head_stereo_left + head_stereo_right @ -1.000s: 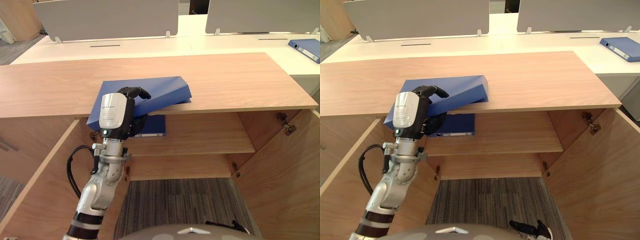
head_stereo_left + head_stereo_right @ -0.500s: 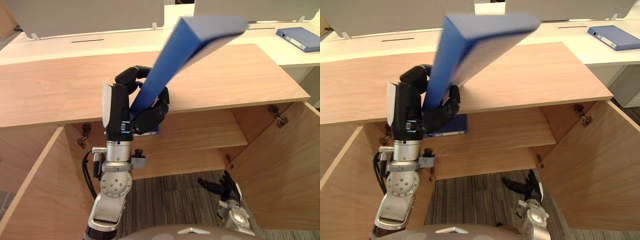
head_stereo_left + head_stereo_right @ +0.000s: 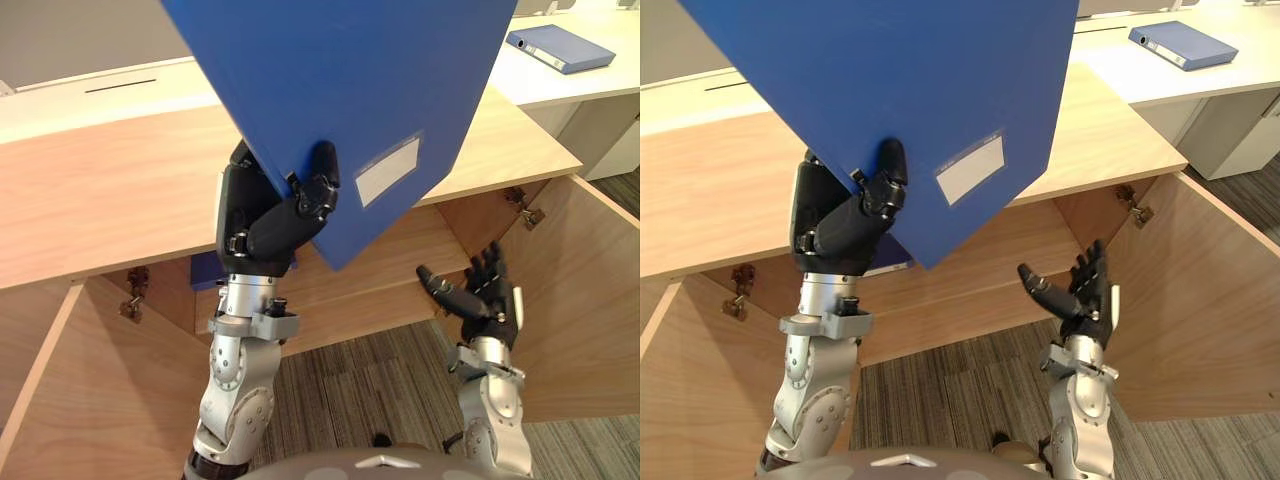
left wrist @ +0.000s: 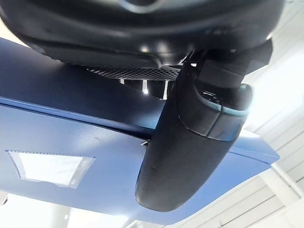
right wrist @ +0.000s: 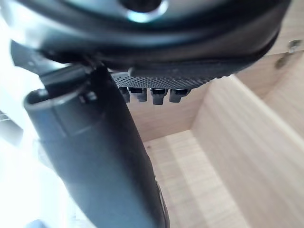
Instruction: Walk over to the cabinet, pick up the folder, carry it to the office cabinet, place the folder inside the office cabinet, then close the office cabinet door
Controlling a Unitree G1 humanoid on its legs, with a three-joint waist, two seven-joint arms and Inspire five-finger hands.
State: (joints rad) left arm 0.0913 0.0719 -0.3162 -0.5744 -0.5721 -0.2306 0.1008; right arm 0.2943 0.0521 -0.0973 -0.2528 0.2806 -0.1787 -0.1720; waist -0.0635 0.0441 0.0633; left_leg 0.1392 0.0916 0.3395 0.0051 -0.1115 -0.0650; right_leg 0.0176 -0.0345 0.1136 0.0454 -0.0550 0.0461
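Now | left hand (image 3: 268,225) clamped on folder (image 3: 350,100), raised above cabinet (image 3: 100,200) | right hand (image 3: 487,300) fingers spread, before cabinet

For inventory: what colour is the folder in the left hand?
The folder is blue, its label whitish; best in the left eye view.

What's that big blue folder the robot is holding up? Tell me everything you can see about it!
The folder is big, plain blue and smooth, like plastic-covered board, with a white rectangular label near one lower edge. It is held high and tilted, its broad face toward the camera and one corner pointing down, in front of the wooden cabinet top. The left hand pinches it near the lower edge, with its thumb pressed on the front face. The right hand is open below it, not touching.
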